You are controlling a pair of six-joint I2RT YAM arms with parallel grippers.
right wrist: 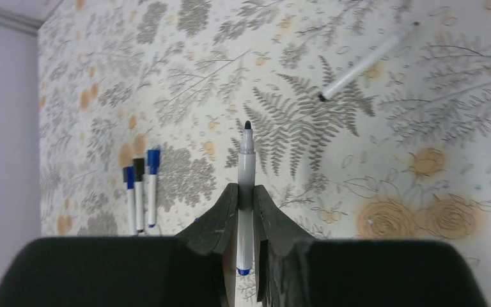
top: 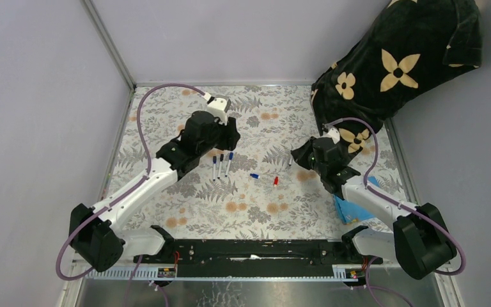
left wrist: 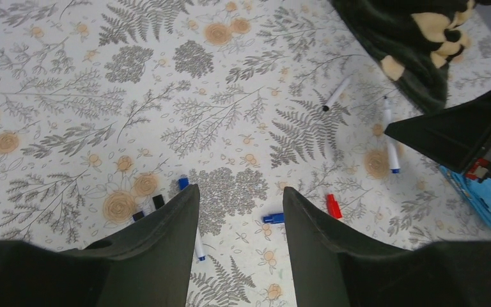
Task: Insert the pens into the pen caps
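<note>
My right gripper (right wrist: pixel 246 187) is shut on a white pen (right wrist: pixel 247 160), its dark tip pointing forward and its blue end behind the fingers; it hangs above the mat (top: pixel 303 153). A second uncapped pen (right wrist: pixel 366 62) lies just beyond it, also in the left wrist view (left wrist: pixel 336 94). A blue cap (top: pixel 254 175) and a red cap (top: pixel 275 181) lie loose mid-mat. My left gripper (left wrist: pixel 240 188) is open and empty, hovering above the mat with the blue cap (left wrist: pixel 273 218) by its right finger. Three capped pens (top: pixel 221 165) lie side by side under it.
The table is covered by a fern-patterned mat (top: pixel 185 211). A blue patterned cloth (top: pixel 351 208) lies at the right edge under my right arm. A dark flowered blanket hangs at the back right. Grey walls enclose the back and left.
</note>
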